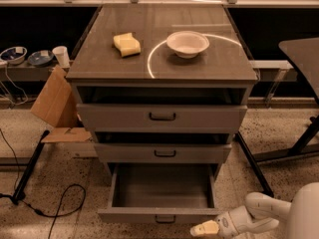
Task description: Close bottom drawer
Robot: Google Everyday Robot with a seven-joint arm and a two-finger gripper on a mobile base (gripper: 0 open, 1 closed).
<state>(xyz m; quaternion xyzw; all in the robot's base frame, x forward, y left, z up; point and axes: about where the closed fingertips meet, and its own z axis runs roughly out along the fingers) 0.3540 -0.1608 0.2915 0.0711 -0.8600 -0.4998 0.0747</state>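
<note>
The bottom drawer of the grey cabinet stands pulled out, its plain grey inside empty and its small dark bar handle on the front panel. My gripper is low at the lower right, its pale yellowish tip just below the drawer front's right end and close to it. The white arm reaches in from the lower right corner.
The middle drawer and top drawer sit slightly out. A yellow sponge and a white bowl rest on the cabinet top. A cardboard piece and cables lie left. A dark table leg stands right.
</note>
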